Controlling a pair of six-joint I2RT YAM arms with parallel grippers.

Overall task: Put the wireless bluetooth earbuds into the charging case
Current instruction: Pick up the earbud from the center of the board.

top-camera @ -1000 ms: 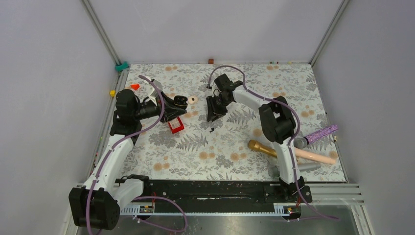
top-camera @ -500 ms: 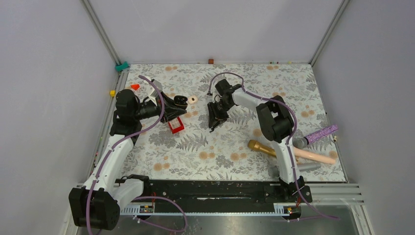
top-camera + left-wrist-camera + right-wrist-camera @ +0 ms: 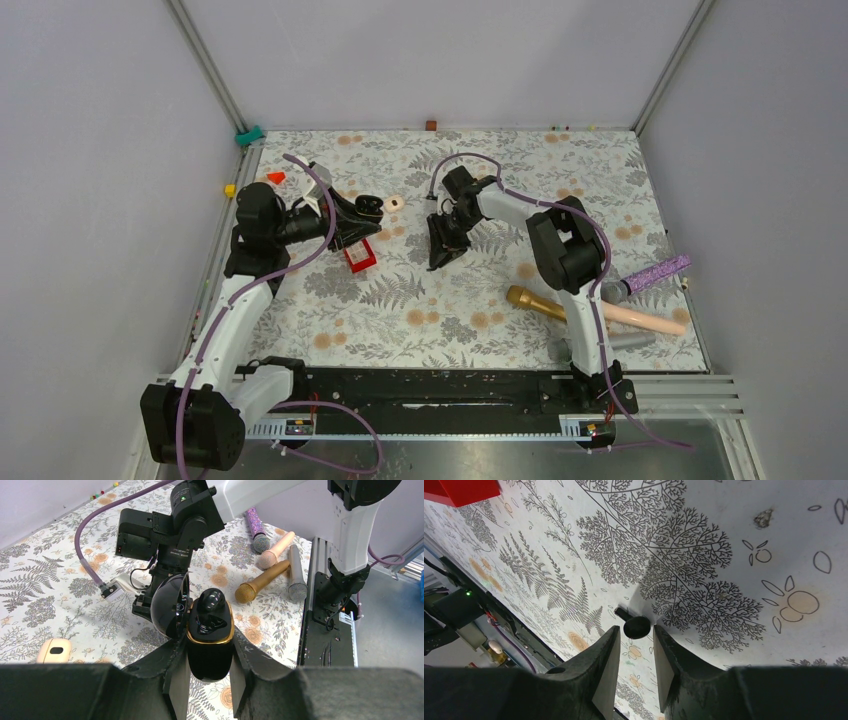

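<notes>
Floral cloth [image 3: 420,300]; left end effector [image 3: 208,652] tight on charging case [image 3: 210,627], right end effector [image 3: 636,636] part-open astride earbud [image 3: 636,626].

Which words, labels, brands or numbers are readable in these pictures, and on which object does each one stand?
No text can be read with certainty.
Small white print on the right arm's black wrist housing: too small and blurred to read.
On the charging case: no marking visible.
On the red box: no marking visible on the part that shows.
</notes>
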